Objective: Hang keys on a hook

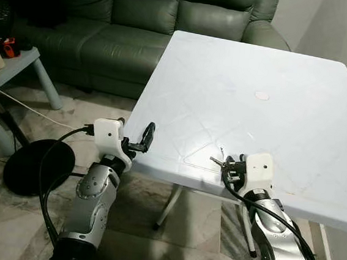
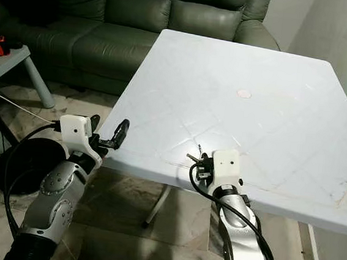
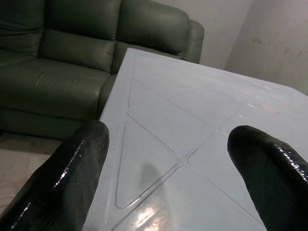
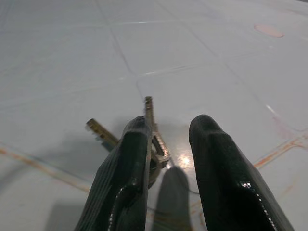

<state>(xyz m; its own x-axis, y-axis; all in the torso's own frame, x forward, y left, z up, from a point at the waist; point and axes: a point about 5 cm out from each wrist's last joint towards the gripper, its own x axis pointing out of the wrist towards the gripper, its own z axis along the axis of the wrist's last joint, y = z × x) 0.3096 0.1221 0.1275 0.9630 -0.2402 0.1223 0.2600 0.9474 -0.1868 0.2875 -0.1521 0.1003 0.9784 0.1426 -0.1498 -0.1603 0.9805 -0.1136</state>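
A white plastic table (image 1: 298, 111) with a square top carries the scene; shallow moulded lines cross its surface in squares and diagonals. A small round cap (image 1: 261, 95) sits at its middle. A bunch of keys (image 4: 153, 139) lies near the front edge. Faint orange stains mark the near right part.

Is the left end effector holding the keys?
No. The left end effector is open over bare table; the keys sit under and beside the right end effector's left finger.
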